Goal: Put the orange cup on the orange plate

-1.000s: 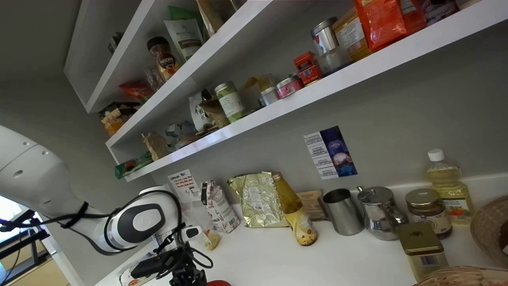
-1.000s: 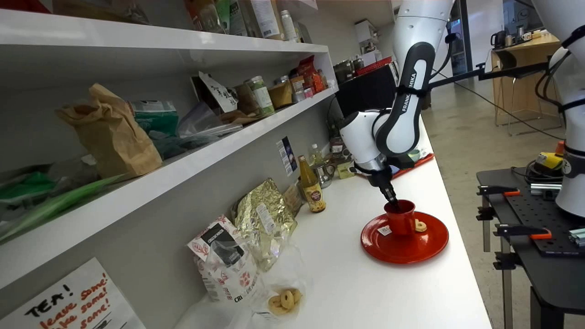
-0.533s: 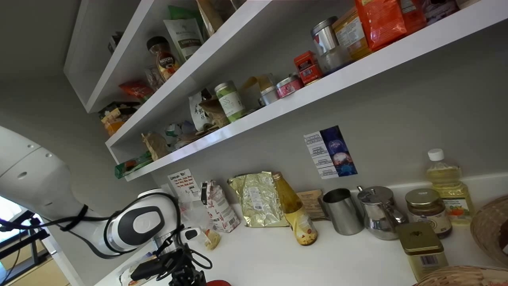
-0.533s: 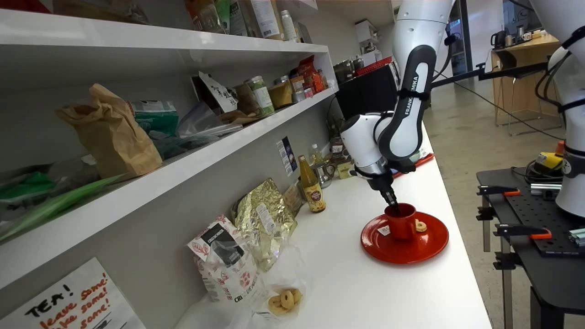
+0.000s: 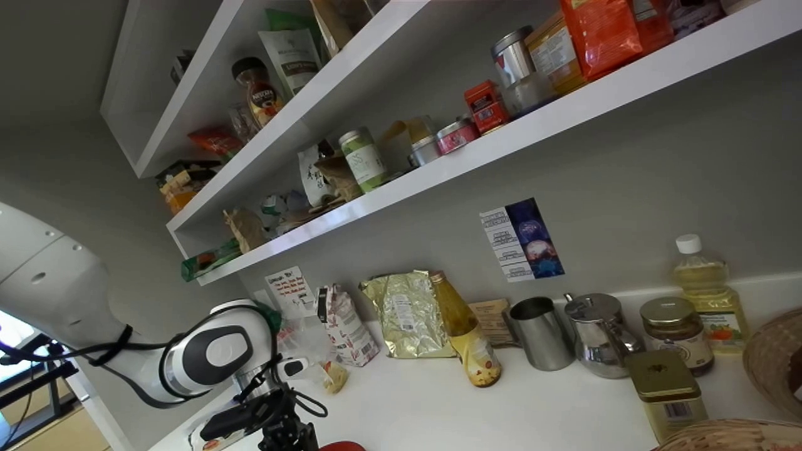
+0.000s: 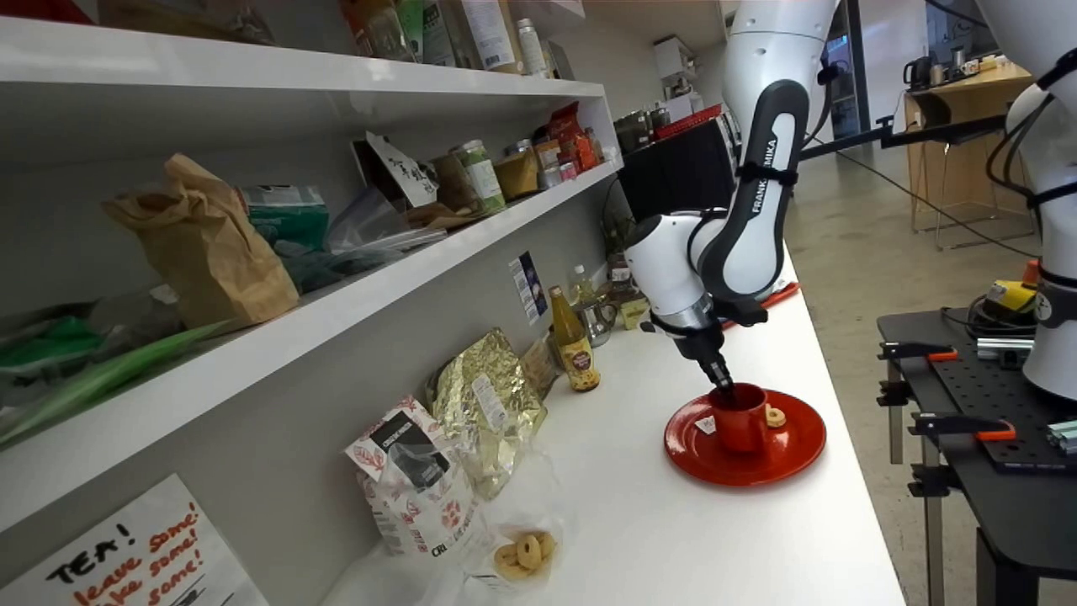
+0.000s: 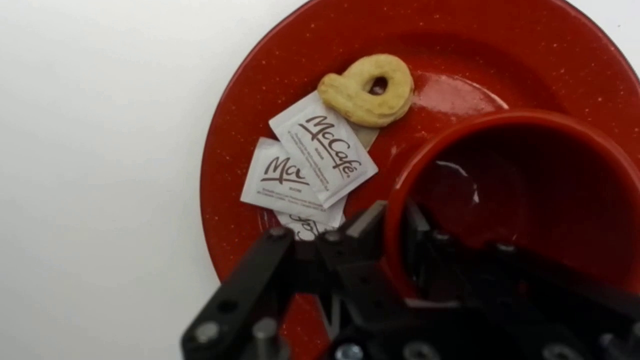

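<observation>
The pincer (image 7: 395,215) is holding the red cup (image 6: 740,427) by its wall, closed narrowly around it: in the wrist view one of the fingers (image 7: 367,220) is pressing along the outside of the rim, while its partner is reaching down into the mouth. In an exterior view the cup is showing roughly upright over the middle of the red plate (image 6: 795,454); that view is not showing whether its base is touching the plate or hanging just above. The white arm (image 6: 757,160) is slanting down to it from the far side.

On the plate, left of the cup in the wrist view, paper packets (image 7: 325,155) marked McCafé are lying in an overlapping heap. A ring-shaped biscuit (image 7: 365,102) is resting against them, covering one packet's corner.

The plate is lying toward the right edge of the white surface (image 6: 639,522). To its left and farther off, a bottle (image 6: 575,345) with a yellow label is standing; nearer, a gold foil bag (image 6: 463,404) is leaning, and nearer still a white-and-red bag (image 6: 408,484) is standing. At the near left, more ring biscuits (image 6: 530,551) are sitting in a clear bag (image 6: 534,488). In an exterior view, a steel pitcher (image 5: 544,341) and a steel teapot (image 5: 595,338) are standing just beside each other.
</observation>
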Controlling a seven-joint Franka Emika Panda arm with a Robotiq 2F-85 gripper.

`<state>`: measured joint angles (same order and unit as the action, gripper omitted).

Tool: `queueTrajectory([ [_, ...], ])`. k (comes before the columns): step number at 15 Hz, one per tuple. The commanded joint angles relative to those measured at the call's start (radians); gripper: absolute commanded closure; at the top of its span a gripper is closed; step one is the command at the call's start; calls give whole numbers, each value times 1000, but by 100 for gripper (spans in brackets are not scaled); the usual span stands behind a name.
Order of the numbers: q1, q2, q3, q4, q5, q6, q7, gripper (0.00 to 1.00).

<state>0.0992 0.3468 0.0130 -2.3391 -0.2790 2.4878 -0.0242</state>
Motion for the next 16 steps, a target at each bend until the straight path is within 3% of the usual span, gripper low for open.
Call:
queueTrajectory([
  [1,10,18,9,17,1,1,8,97],
  [10,15,61,6,22,-2,-13,7,98],
  [11,11,41,8,6,1,-4,-1,92],
  [15,11,41,8,7,1,-6,-1,92],
  [16,11,41,8,7,1,-6,-1,67],
])
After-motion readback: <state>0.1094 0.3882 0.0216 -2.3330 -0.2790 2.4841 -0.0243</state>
